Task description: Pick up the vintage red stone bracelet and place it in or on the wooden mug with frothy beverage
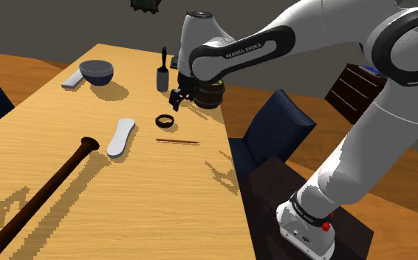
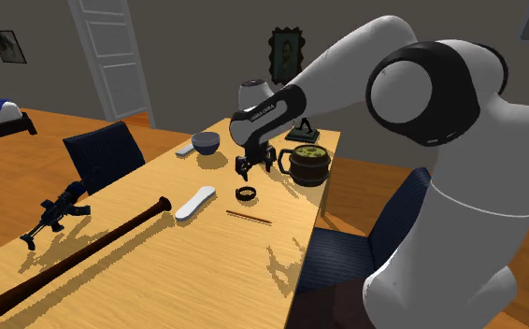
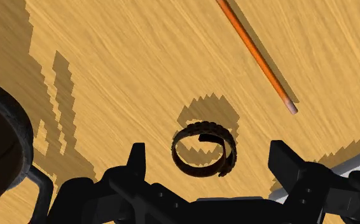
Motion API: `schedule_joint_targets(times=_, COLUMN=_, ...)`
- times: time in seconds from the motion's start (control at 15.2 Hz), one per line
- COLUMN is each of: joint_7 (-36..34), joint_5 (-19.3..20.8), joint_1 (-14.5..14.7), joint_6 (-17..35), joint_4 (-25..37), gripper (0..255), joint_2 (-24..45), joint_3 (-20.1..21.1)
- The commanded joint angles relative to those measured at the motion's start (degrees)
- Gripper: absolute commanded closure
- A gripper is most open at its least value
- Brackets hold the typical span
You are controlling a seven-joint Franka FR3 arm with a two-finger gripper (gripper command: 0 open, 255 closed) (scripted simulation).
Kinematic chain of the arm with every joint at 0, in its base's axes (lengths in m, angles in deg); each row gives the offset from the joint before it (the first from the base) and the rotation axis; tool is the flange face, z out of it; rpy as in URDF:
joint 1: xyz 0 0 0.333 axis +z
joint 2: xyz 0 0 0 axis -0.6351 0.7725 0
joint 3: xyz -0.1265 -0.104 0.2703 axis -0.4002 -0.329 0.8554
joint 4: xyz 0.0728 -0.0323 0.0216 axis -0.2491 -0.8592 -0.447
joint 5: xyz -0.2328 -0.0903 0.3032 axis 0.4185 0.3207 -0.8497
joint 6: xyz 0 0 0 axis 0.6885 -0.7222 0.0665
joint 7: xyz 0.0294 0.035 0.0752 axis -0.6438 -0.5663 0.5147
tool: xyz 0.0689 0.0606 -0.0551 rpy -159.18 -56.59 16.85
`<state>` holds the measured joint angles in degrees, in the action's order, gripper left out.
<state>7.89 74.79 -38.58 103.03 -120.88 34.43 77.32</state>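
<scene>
On the table [image 1: 49,122], close to the edge by the dark chair [image 1: 278,125], we record the bracelet [image 1: 165,120]: a dark brown ring lying flat on the wood, with nothing touching it. In the second exterior view the bracelet [image 2: 246,193] sits just in front of the mug [image 2: 307,164], slightly apart from it.

Gripper [image 1: 178,98]: hovers above the table between bracelet and mug, fingers spread wide and holding nothing. Seen from the wrist, the gripper [image 3: 208,159] has the bracelet [image 3: 204,149] between its two fingers, neither in contact.

Containers:
- Mug: dark, banded, with a handle, standing upright. The second exterior view shows a pale greenish-yellow surface at its mouth. The bracelet is not in or on it.
- Bowl [image 1: 96,72]: dark blue-grey and upright at the far end of the table. We cannot tell its contents.

Nearby are an orange pencil [image 3: 255,54], a white slab [image 1: 121,137] and a long brown bat [image 1: 45,192].
</scene>
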Motion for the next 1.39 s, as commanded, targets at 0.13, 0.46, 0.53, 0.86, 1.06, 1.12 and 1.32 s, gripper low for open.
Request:
schedule_joint_targets(times=0.13, joint_7=-3.7, joint_5=5.0, joint_1=1.7, joint_6=1.3, joint_4=6.1, gripper=0, joint_2=9.2, joint_3=0.2)
schedule_joint_targets(times=0.46, joint_7=-6.8, joint_5=9.8, joint_1=4.7, joint_6=1.5, joint_4=14.7, gripper=0, joint_2=19.9, joint_3=-0.8)
schedule_joint_targets(times=0.53, joint_7=-7.0, joint_5=10.0, joint_1=4.8, joint_6=2.0, joint_4=14.7, gripper=0, joint_2=20.4, joint_3=-1.0)
schedule_joint_targets(times=0.86, joint_7=-7.8, joint_5=11.3, joint_1=5.0, joint_6=4.6, joint_4=14.6, gripper=0, joint_2=23.0, joint_3=-1.8)
schedule_joint_targets(times=1.06, joint_7=-8.0, joint_5=11.7, joint_1=5.1, joint_6=5.4, joint_4=14.6, gripper=0, joint_2=23.8, joint_3=-2.1)
schedule_joint_targets(times=1.12, joint_7=-8.0, joint_5=11.7, joint_1=5.1, joint_6=5.4, joint_4=14.6, gripper=0, joint_2=23.8, joint_3=-2.1)
schedule_joint_targets(times=1.32, joint_7=-8.0, joint_5=11.7, joint_1=5.1, joint_6=5.4, joint_4=14.6, gripper=0, joint_2=23.8, joint_3=-2.1)
